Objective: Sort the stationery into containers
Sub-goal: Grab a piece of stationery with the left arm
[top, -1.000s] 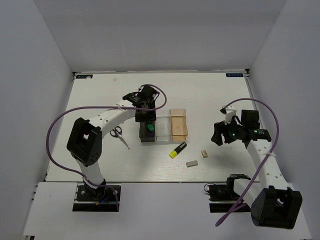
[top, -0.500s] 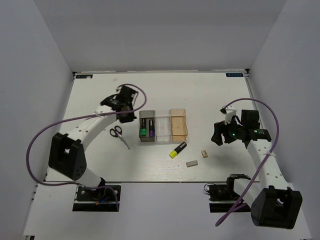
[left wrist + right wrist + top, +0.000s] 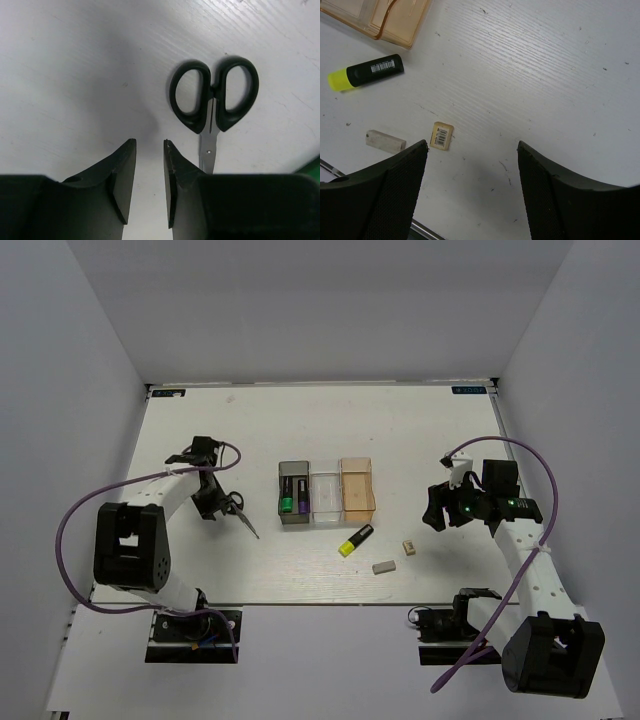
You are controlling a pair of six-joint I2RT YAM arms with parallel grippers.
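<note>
Black-handled scissors (image 3: pixel 214 100) flat on white table (image 3: pixel 75 60), blades shut, just ahead of left gripper (image 3: pixel 150 142), narrowly parted, empty. Green-ended highlighter (image 3: pixel 287 498) and purple-ended highlighter (image 3: pixel 301 498) inside dark grey bin (image 3: pixel 294 465); clear bin (image 3: pixel 326 485), orange bin (image 3: pixel 357 490) alongside. Yellow-ended highlighter (image 3: pixel 366 73), grey eraser (image 3: pixel 385 141), beige eraser (image 3: pixel 442 135) loose. Right gripper (image 3: pixel 472 147) spread wide, gripping nothing.

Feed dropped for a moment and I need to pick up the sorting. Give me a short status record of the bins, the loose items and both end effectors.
dark grey bin: holds green highlighter and purple highlighter
clear bin: nothing seen inside
orange bin: nothing seen inside
loose on table: yellow highlighter, beige eraser, grey eraser, scissors
left end effector: narrowly open, holding nothing, beside the scissors handles, not touching
right end effector: wide open, holding nothing, above the table near the erasers
</note>
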